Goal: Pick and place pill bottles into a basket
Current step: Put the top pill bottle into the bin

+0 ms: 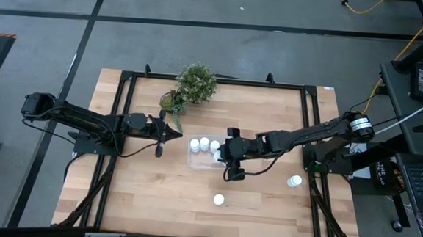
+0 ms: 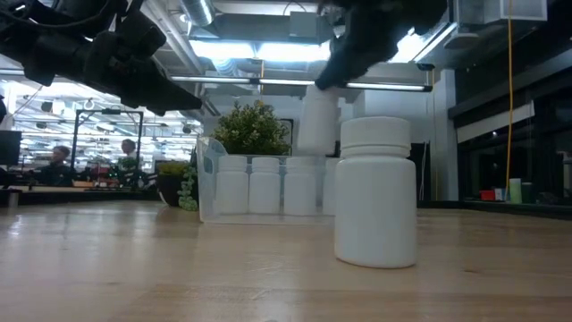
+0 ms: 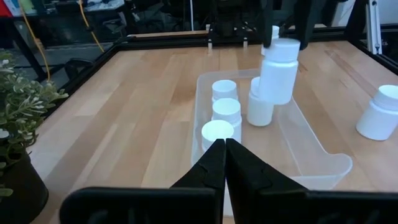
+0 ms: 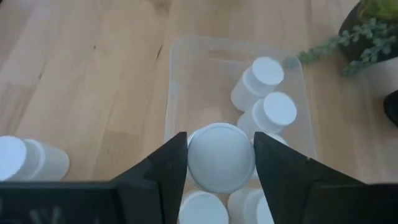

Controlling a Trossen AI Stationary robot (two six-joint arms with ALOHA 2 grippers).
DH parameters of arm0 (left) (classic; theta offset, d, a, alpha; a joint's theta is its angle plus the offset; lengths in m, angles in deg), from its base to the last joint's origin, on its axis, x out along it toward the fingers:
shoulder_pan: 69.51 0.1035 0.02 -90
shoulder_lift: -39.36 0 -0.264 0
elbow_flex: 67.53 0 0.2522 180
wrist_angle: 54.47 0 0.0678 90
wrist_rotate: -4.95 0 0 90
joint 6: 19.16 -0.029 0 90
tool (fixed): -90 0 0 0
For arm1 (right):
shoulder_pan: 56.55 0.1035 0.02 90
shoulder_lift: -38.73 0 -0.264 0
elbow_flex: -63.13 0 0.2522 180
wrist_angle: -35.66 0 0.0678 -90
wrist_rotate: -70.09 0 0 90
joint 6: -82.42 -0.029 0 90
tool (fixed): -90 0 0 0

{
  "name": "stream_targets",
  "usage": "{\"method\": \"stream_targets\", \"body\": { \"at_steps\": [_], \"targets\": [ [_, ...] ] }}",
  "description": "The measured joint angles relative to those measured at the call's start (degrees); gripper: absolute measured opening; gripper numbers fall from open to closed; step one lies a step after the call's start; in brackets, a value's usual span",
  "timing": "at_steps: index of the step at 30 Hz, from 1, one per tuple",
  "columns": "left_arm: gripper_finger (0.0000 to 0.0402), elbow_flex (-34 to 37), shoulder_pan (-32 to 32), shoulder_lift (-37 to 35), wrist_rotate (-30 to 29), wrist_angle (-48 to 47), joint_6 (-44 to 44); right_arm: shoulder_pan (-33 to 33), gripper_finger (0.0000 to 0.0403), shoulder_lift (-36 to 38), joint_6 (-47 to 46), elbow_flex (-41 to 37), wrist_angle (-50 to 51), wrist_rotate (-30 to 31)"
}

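The clear basket sits mid-table, in front of a potted plant. Several white bottles stand in it. My right gripper hovers over the basket's right part, shut on one white pill bottle, which hangs just above the bottles inside, as the low view shows. My left gripper is shut and empty, just left of the basket, and points at it. Two loose bottles stand on the table, one near the front and one at the right. My right gripper pinches the bottle's white cap between its two fingers, one on each side. The fingers come from above, pointing down. The bottle hangs below them, slightly tilted, clear of the basket floor and the table.
The potted plant stands at the table's far edge behind the basket. A black frame rims the table. Bare wood lies to the front left. People show far off in the room behind.
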Motion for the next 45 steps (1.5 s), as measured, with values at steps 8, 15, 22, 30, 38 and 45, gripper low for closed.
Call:
{"method": "stream_targets", "body": {
  "at_steps": [8,15,22,30,38,45],
  "targets": [
    [0.0004,0.0,0.0,0.0,-0.1,0.0,-0.7,0.0,0.0175,-1.1,-1.1,-5.1,-8.6,0.0],
    [0.0006,0.0,0.0,0.0,0.0,0.1,-0.7,-0.1,0.0161,-4.0,-2.4,-5.6,-9.2,-0.1],
    [0.0006,0.0,0.0,0.0,0.0,0.1,-0.6,-0.6,0.016,-6.6,-2.4,-5.6,-10.2,-0.1],
    [0.0005,0.0,0.0,0.0,0.0,0.0,-0.6,-0.8,0.0159,-7.1,-2.4,-5.6,-10.1,-0.1],
    [0.0004,0.0,0.0,0.0,0.0,0.0,-0.6,-0.8,0.0158,-7.8,-2.4,-5.6,-10.0,-1.2],
    [0.0004,0.0,0.0,0.0,0.0,0.0,-0.6,-0.8,0.0158,-8.2,-2.5,-5.6,-10.3,-1.1]
  ]
}}
